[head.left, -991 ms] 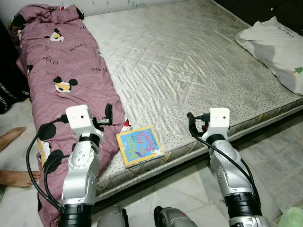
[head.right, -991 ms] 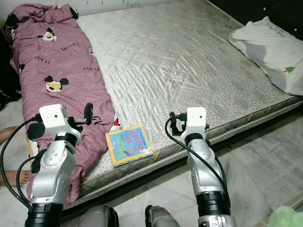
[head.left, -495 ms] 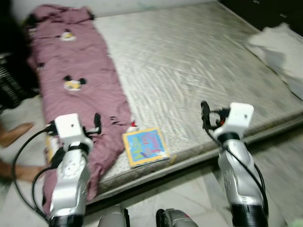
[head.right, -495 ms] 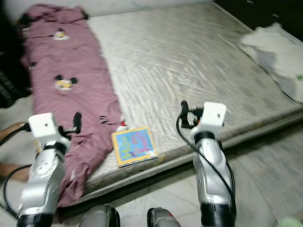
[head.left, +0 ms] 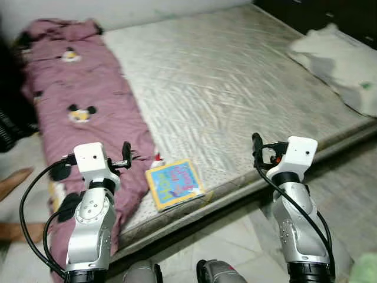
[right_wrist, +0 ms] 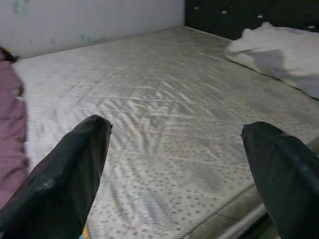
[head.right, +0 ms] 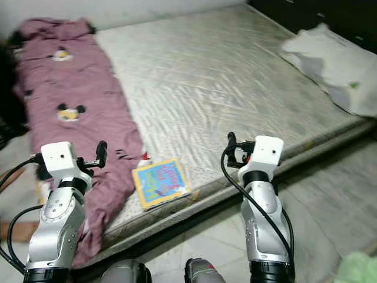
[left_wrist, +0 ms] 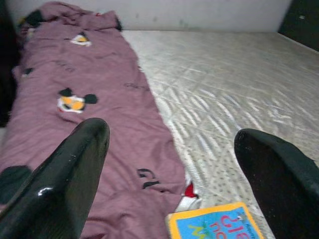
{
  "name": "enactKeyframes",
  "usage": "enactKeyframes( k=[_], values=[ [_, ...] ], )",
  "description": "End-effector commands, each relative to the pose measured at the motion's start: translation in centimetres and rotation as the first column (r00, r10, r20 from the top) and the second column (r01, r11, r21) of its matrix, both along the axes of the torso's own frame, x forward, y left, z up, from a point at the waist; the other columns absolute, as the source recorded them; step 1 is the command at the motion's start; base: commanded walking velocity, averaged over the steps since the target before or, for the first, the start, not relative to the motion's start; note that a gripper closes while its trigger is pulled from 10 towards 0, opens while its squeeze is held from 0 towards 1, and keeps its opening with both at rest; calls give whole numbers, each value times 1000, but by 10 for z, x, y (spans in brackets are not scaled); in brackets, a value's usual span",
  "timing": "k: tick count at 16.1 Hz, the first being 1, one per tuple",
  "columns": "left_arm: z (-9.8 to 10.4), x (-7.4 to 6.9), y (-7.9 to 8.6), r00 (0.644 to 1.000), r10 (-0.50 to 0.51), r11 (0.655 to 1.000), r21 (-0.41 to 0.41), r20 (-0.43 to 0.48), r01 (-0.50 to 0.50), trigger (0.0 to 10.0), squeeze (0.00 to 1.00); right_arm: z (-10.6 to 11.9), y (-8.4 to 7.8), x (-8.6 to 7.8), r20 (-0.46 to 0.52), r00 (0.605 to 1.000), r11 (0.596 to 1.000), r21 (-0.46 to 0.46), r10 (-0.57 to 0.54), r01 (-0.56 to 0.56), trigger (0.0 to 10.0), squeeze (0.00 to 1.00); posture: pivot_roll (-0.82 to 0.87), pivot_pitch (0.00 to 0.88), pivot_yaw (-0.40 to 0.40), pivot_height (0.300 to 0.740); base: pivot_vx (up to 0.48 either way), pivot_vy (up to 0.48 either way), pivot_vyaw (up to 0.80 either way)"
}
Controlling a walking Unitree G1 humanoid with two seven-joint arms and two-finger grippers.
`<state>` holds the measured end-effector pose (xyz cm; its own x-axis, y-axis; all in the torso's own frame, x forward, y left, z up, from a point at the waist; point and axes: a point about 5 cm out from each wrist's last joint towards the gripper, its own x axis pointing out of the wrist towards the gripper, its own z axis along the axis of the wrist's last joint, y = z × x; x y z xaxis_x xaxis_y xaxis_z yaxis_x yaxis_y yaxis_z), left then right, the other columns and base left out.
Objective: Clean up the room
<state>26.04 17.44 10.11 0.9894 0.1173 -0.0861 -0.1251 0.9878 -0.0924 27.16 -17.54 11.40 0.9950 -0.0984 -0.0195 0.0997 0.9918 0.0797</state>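
A blue and yellow children's book [head.left: 175,183] lies flat near the front edge of the bare quilted mattress [head.left: 230,82]. A mauve blanket [head.left: 76,100] with cartoon mouse prints stretches along the mattress's left side and hangs over its front corner. My left gripper [left_wrist: 169,130] hovers open above the blanket's near end, just left of the book [left_wrist: 214,226]. My right gripper [right_wrist: 177,125] is open too, held over the mattress's front edge to the right of the book. Neither holds anything.
A white pillow [head.left: 333,62] lies at the mattress's far right. A person's bare feet [head.left: 13,180] rest on the floor at the left. Pale marble floor [head.left: 347,194] runs along the bed's front and right. Something green [head.left: 366,270] sits at the bottom right corner.
The whole picture has shifted and blurred, so the camera has moved. Both arms have shifted outward, the right gripper rising a little, and the book and blanket lie where they were.
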Motion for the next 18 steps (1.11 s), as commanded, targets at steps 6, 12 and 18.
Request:
enactKeyframes(
  k=[6, 12, 18],
  values=[
    [4, 6, 2, 1000, 8, 1000, 20, 11, -9, 10000, 0, 6, 0, 3, 17, 1000, 1000, -8, -1, 1, 10000, 0, -28, 53, 16, 740, 0, 0, -800],
    [4, 8, -2, 1000, -2, 1000, 7, 15, 2, 10000, 0, 6, 3, 5, 33, 999, 1000, -5, 11, -11, 10000, 0, -30, 25, 16, 740, 0, 0, -199],
    [6, 13, -4, 1000, -11, 1000, 4, 21, 11, 10000, 0, 11, 5, 8, 60, 998, 1000, -6, 27, -27, 10000, 0, -38, 17, 20, 740, 0, 0, 0]
  ],
)
